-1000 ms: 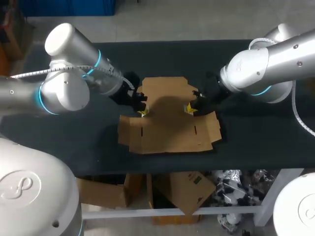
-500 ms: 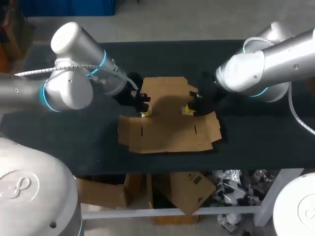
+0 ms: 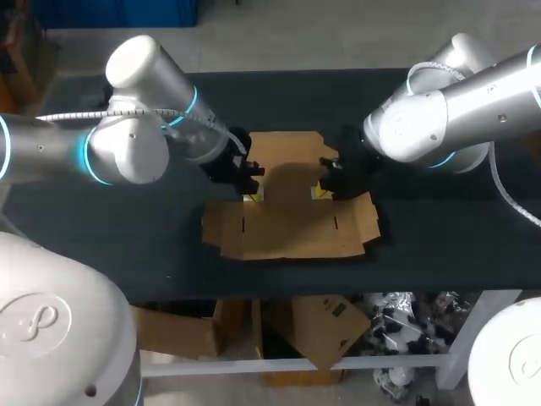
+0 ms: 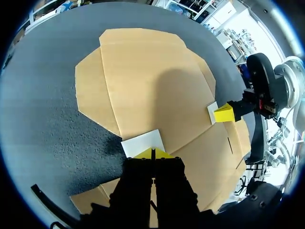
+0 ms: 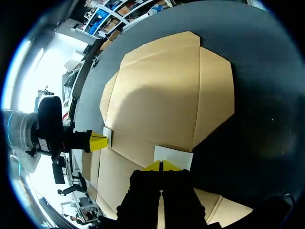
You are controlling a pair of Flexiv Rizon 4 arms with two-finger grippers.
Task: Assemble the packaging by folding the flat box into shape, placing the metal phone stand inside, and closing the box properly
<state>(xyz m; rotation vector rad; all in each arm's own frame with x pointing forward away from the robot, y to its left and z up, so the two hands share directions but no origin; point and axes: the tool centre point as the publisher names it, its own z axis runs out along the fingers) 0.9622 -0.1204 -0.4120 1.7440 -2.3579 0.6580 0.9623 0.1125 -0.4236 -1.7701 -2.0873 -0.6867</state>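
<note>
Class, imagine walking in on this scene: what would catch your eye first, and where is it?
A flat cardboard box lies unfolded in the middle of the dark table. The left end effector and the right end effector rest on its opposite side edges with their yellow tips shut, each at a small white patch.

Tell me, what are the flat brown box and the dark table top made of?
The flat brown box looks like cardboard: matt tan, thin, with cut flaps and crease lines. The dark table top seems covered in a matt, grainy mat, maybe rubber or felt; its speckled surface shows up close, but I cannot tell which.
</note>
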